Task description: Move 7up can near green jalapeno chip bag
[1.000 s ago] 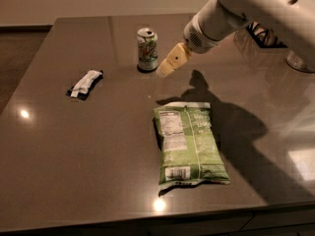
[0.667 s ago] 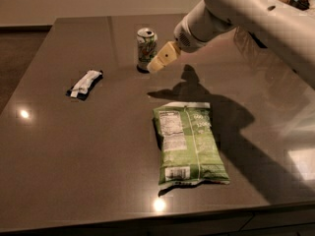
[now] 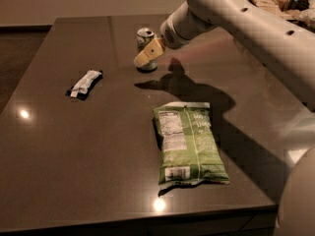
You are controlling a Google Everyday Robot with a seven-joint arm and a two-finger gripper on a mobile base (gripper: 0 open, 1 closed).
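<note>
The 7up can [image 3: 144, 39] stands upright at the far middle of the dark table [image 3: 64, 146]; only its silver top, upper left side and base show clearly. My gripper [image 3: 147, 54] is in front of the can, its tan fingers covering the can's middle. The green jalapeno chip bag [image 3: 188, 144] lies flat, label side up, nearer the front edge, well apart from the can.
A small white-and-black wrapped packet [image 3: 84, 83] lies at the left of the table. My white arm [image 3: 256, 28] reaches in from the upper right and casts a shadow between can and bag. Cluttered objects [image 3: 275, 4] sit beyond the far right corner.
My gripper has moved left and toward the can, from beside it on the right to overlapping its front. Can, bag and packet have not moved.
</note>
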